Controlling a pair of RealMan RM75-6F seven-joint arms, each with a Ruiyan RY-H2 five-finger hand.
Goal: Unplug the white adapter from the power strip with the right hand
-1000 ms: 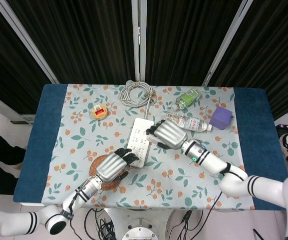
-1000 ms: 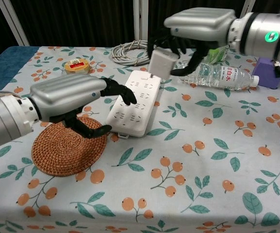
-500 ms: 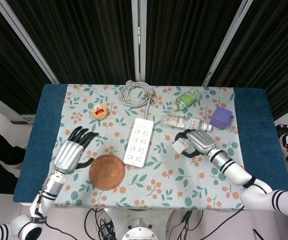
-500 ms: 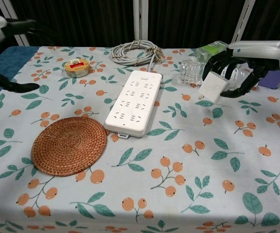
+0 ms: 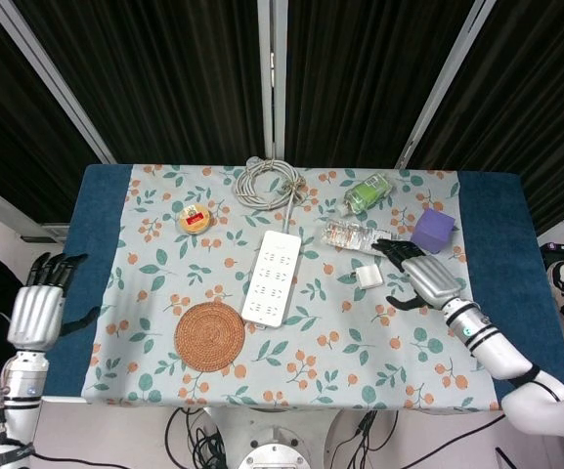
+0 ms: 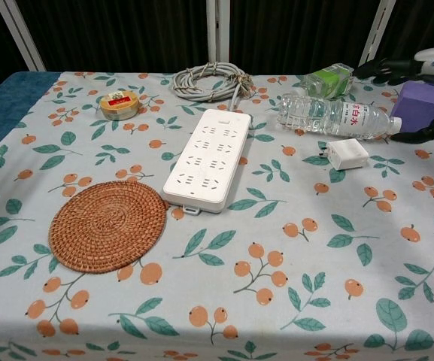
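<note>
White adapter (image 6: 347,153) lies apart from power strip (image 6: 208,157)

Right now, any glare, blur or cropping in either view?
Head view: sharp, evenly lit, soft shadows; white adapter and power strip bright but readable. Chest view: wide-angle stretch at the edges, right robot hand cropped at the frame edge, left robot hand absent.
</note>
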